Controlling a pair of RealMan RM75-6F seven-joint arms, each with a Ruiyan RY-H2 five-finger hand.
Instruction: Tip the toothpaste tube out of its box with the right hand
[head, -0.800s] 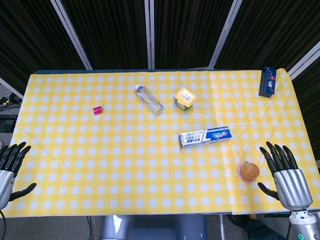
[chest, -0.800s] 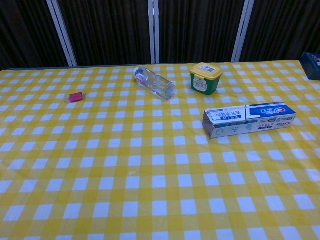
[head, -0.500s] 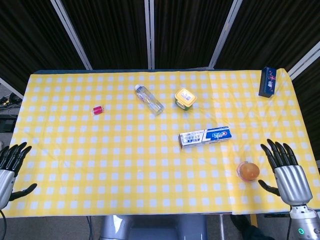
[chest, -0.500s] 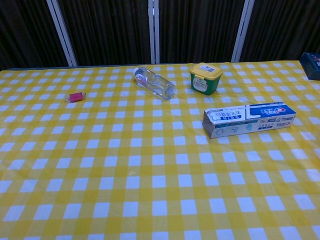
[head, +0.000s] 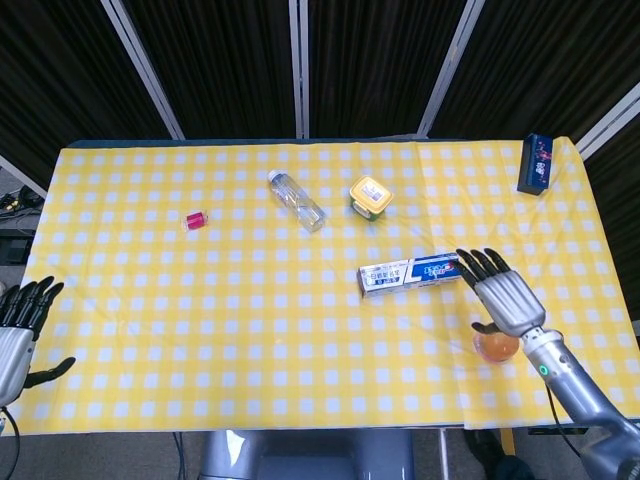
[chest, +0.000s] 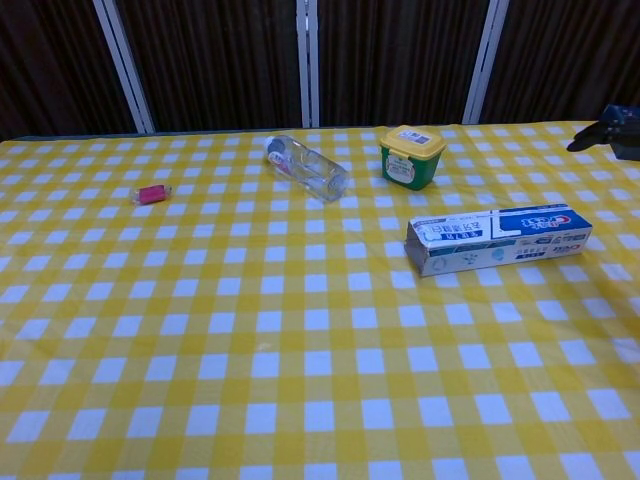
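Observation:
The toothpaste box (head: 410, 273) lies flat on the yellow checked cloth, right of centre, its long side running left to right. It also shows in the chest view as the toothpaste box (chest: 500, 238). No tube shows outside it. My right hand (head: 502, 292) hovers open with fingers spread just past the box's right end, not touching it. In the chest view only its dark fingertips (chest: 592, 138) enter at the right edge. My left hand (head: 16, 328) is open at the table's front left corner, holding nothing.
An orange round item (head: 497, 347) sits partly under my right wrist. A clear bottle (head: 297, 199) and a yellow-lidded green tub (head: 370, 196) lie behind the box. A small pink item (head: 195, 220) is at the left, a dark blue box (head: 536, 163) at the far right corner.
My right hand has moved from the front right table edge up and to the left, to the right end of the toothpaste box. The left hand has barely moved.

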